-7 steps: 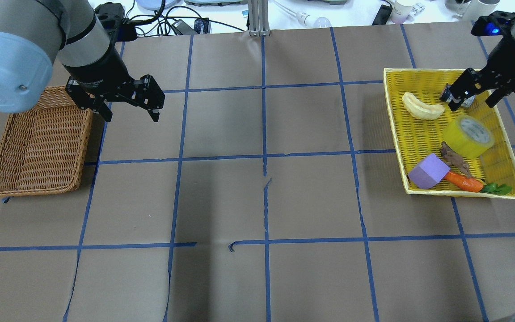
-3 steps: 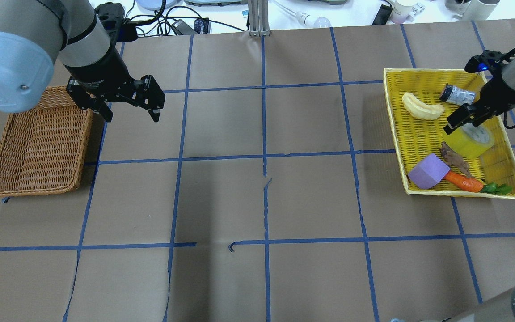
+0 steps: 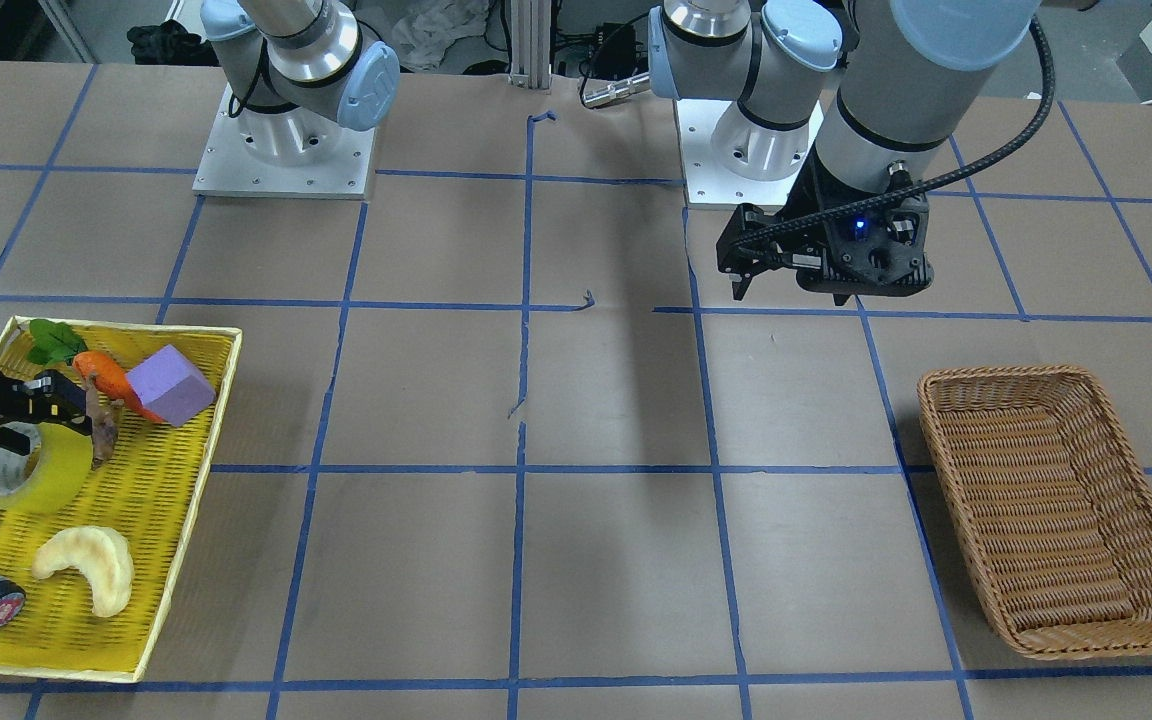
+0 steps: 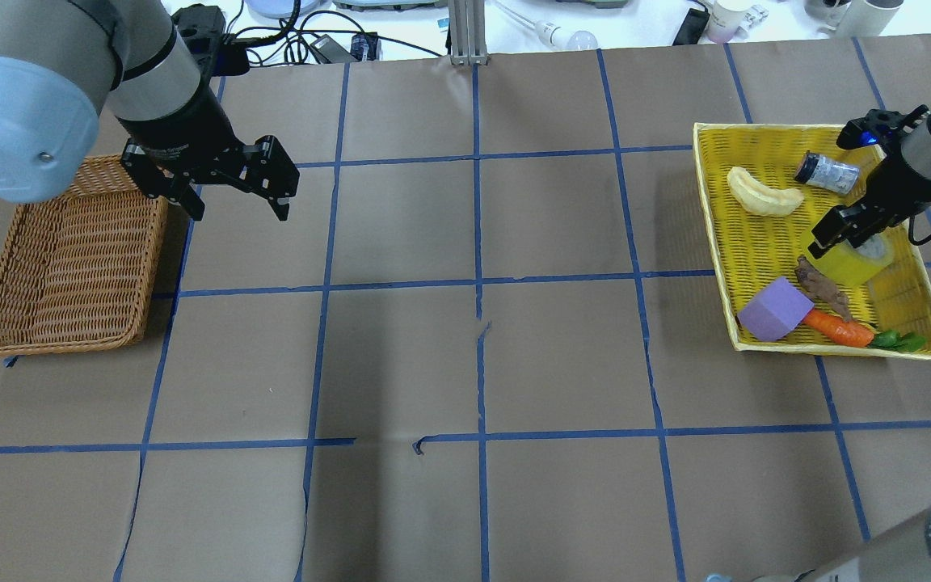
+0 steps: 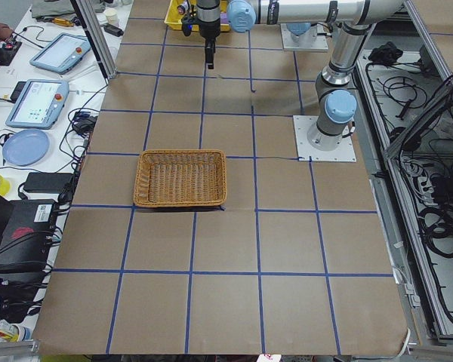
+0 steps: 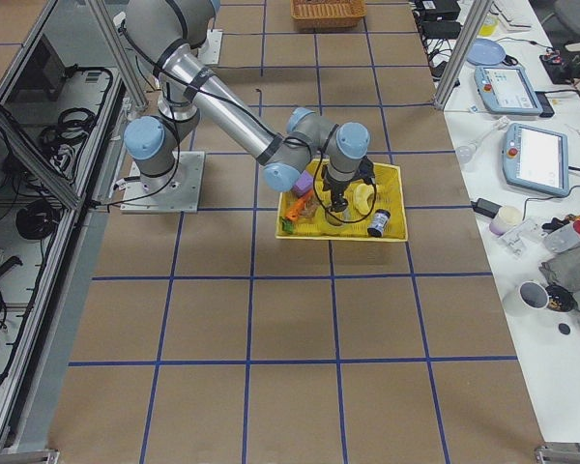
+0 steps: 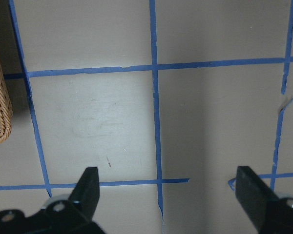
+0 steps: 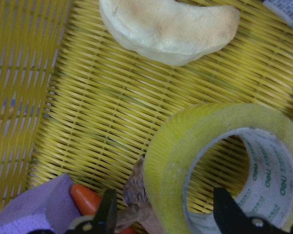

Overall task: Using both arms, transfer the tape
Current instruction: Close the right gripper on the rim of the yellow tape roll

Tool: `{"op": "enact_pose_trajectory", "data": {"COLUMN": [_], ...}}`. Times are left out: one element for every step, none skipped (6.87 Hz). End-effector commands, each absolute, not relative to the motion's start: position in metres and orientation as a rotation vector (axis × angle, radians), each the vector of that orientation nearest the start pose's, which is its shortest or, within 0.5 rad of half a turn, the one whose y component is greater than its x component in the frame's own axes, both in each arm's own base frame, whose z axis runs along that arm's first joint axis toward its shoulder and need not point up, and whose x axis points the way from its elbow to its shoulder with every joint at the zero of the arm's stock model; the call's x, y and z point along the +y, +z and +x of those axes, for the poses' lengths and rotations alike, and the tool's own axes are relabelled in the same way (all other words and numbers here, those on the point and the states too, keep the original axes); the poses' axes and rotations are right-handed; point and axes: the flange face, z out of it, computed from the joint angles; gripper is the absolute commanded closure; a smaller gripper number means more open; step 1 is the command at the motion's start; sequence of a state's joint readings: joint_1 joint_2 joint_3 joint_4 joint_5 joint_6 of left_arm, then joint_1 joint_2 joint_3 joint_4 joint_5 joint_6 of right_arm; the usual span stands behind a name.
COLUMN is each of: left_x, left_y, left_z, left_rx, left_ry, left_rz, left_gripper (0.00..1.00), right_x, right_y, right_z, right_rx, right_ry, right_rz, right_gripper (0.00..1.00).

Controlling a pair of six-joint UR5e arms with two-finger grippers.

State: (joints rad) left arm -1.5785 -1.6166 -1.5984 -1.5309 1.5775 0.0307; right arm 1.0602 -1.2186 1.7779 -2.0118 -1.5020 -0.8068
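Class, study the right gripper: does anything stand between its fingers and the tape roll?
Nothing blocks it: the open right gripper straddles the wall of the tape, one finger inside the core. A brown root lies beside the roll at the outer finger and might get pinched.

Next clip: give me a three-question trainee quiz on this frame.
1. True or false: the left gripper hangs open beside the wicker basket.
2. What is the tape lying in? A wicker basket; B yellow tray; C left gripper.
3. Fill in: the jaws of the right gripper straddle the tape's ___, one outside, one inside the core.
Key: 1 true; 2 B; 3 wall.
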Motion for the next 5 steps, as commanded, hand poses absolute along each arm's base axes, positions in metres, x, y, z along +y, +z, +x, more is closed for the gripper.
{"op": "enact_pose_trajectory", "data": {"left_x": [-0.506,-0.506,-0.506,-0.506,-0.506], "left_y": [0.455,0.455,0.455,0.455,0.455], "left_z": [-0.137,-0.137,-0.137,-0.137,-0.137], "left_rx": [3.135,3.135,3.135,3.135,3.135], "left_ry": [0.053,0.053,0.051,0.053,0.053], "left_rz": [0.06,0.06,0.06,0.06,0.06], "left_gripper": [0.0,0.0,0.0,0.0,0.0], "right_x": [-0.56,-0.56,-0.561,-0.563,-0.569], "right_y": [0.238,0.237,0.242,0.254,0.284], "right_z": [-0.157,-0.158,-0.158,-0.158,-0.152], "right_rx": [2.996,2.995,2.999,3.012,3.032], "right_ry": [0.126,0.131,0.127,0.105,0.079], "right_rz": [-0.443,-0.441,-0.441,-0.432,-0.407], "right_gripper": [0.81,0.91,1.0,1.0,1.0]}}
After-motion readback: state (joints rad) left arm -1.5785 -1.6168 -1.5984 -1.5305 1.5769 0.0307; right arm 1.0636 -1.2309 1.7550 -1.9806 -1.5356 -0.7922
